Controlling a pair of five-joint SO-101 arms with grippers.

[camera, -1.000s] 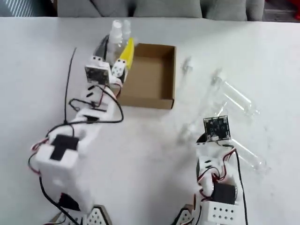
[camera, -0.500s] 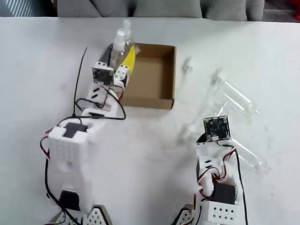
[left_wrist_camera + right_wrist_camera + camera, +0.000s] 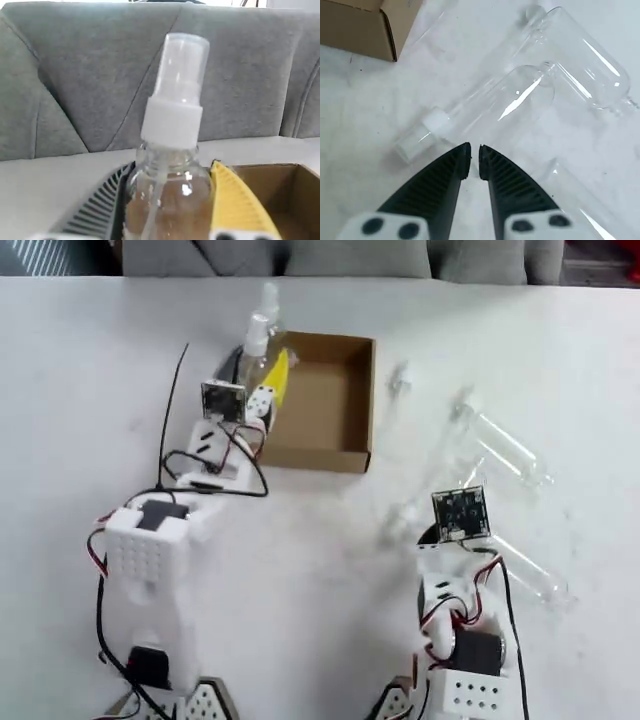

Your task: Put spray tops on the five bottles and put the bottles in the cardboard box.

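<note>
A clear, round-shouldered glass-like bottle (image 3: pixel 167 200) is pinched upright by the left gripper (image 3: pixel 171 167), one ribbed black jaw and one smooth yellow jaw pressed to its sides. A white spray top (image 3: pixel 175 115) with a translucent cap is seated on its neck. It is held at the far-left corner of the brown, square, open cardboard box (image 3: pixel 310 455); whether it is inside the wall cannot be told. A grey upholstered sofa (image 3: pixel 75 75) is seen behind. To the right, the right gripper (image 3: pixel 474 157) is pressed almost together on nothing above the white table (image 3: pixel 330 590). Just beyond it a topped clear bottle (image 3: pixel 485 107) lies touching another transparent cylinder (image 3: pixel 585 65).
</note>
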